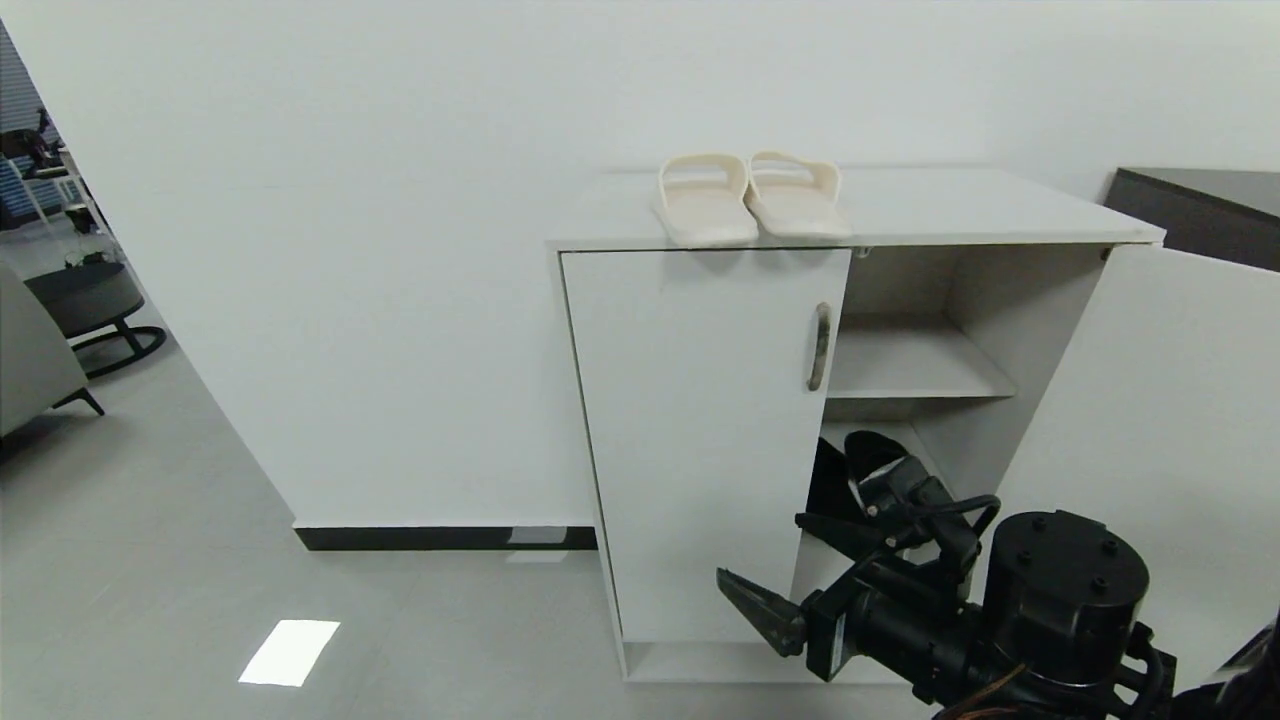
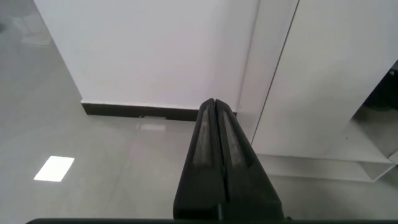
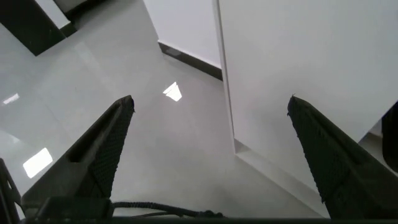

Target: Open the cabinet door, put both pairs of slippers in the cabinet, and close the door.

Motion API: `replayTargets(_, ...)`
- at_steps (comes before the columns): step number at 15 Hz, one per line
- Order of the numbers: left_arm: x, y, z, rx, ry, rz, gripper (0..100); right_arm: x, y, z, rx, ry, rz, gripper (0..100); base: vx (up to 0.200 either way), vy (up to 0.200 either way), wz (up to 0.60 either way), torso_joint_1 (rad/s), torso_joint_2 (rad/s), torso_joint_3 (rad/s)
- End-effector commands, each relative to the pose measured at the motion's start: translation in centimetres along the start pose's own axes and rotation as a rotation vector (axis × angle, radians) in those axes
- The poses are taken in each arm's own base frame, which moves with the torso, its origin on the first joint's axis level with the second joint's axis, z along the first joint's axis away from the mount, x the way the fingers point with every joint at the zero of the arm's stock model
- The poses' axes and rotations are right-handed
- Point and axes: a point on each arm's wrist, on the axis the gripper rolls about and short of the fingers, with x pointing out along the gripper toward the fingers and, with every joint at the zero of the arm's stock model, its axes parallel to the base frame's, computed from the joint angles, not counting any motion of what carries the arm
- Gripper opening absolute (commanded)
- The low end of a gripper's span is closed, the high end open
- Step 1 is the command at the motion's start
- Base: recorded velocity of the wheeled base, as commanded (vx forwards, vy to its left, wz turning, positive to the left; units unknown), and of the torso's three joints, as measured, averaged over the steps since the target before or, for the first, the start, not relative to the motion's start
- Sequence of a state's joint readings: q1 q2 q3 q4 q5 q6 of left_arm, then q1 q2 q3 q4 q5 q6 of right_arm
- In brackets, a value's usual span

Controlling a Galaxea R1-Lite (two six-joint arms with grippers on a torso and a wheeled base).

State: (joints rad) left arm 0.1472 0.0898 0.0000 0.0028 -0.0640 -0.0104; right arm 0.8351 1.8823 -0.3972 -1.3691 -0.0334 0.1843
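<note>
Your right arm sits low on the right of the head view, with its forearm stretched forward and angled toward your left. At its end your right gripper has its jaws spread wide with nothing between them, one fingertip lower and nearer, the other higher and farther. Your left gripper points forward and down, its two fingers pressed flat together along their length and holding nothing.
</note>
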Motion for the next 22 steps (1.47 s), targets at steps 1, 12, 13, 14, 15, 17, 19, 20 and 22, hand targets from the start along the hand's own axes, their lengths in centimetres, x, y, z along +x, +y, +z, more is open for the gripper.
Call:
replayTargets(1,0.01,0.00,0.01,0.000,-0.001,0.000,0,0.02,0.01,-0.09,0.000,0.002,0.000,100,0.000,0.000,0.00,0.188,-0.47,-0.281)
replayTargets(12,0.02,0.00,0.00,0.001,0.003,0.000,0,-0.15,0.01,-0.06,-0.022,-0.004,0.001,100,0.000,0.000,0.00,0.211,-0.49,-0.280)
replayTargets(13,0.01,0.00,0.00,0.001,0.001,0.000,0,-0.19,0.05,-0.06,-0.023,-0.004,0.003,100,0.000,0.000,0.00,0.242,-0.52,-0.295)
replayTargets(14,0.01,0.00,0.00,0.001,0.001,0.000,0,-0.29,0.07,-0.19,-0.024,0.003,0.003,100,0.000,0.000,0.00,0.237,-0.52,-0.281)
replayTargets(15,0.01,0.00,0.00,0.001,0.001,0.000,0,-0.29,0.07,-0.19,-0.024,0.003,0.003,100,0.000,0.000,0.00,0.246,-0.53,-0.286)
replayTargets(17,0.01,0.00,0.00,0.001,0.001,0.000,0,-0.31,0.08,-0.15,-0.024,0.001,0.005,100,0.000,0.000,0.00,0.259,-0.55,-0.298)
replayTargets(19,0.01,0.00,0.00,0.001,0.001,0.000,0,-0.62,0.17,0.10,-0.020,-0.002,0.029,100,0.000,0.000,0.00,0.273,-0.57,-0.308)
replayTargets(20,0.01,0.00,0.00,0.001,0.001,0.000,0,-0.69,0.18,0.15,-0.020,-0.003,0.034,100,0.000,0.000,0.00,0.271,-0.57,-0.310)
replayTargets(22,0.01,0.00,0.00,0.000,0.001,0.000,0,-0.71,0.26,0.40,-0.029,-0.019,0.033,100,0.000,0.000,0.30,0.271,-0.59,-0.312)
